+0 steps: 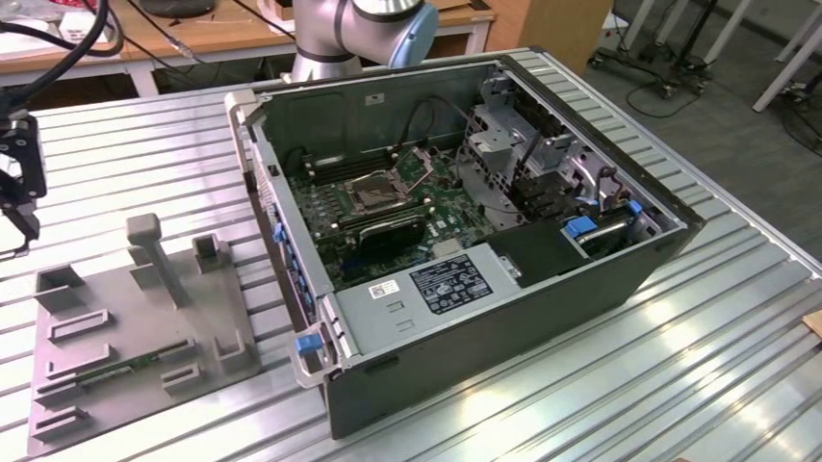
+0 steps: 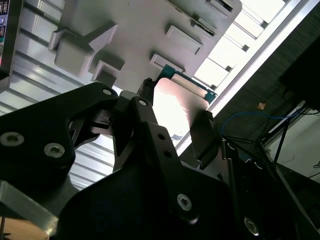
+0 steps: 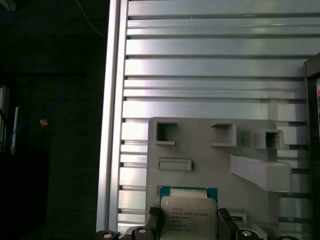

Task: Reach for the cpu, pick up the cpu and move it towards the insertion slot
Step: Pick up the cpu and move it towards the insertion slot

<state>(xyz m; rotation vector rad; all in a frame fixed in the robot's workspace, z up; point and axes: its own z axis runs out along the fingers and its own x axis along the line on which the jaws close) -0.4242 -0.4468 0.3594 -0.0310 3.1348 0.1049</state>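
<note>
The cpu (image 3: 188,214), a thin square chip with a silvery top and green edge, sits between my gripper's (image 3: 189,225) two black fingers (image 3: 224,221), which are shut on its opposite sides. In the second wrist view the cpu (image 2: 176,102) shines brightly between the fingers (image 2: 202,131). It hangs over the grey plastic tray (image 3: 200,150). In the exterior view my gripper (image 1: 19,188) is at the far left, above the table and apart from the open computer case (image 1: 514,318). The insertion slot (image 1: 381,192), a square metal-framed socket, lies on the motherboard inside the case.
The grey tray (image 1: 129,327) with raised posts and recesses lies on the ribbed metal table (image 1: 719,366) at the exterior view's left, with a green memory stick (image 1: 122,368) on it. The case walls, drive cage and cables surround the motherboard. The table's edge runs beside the tray.
</note>
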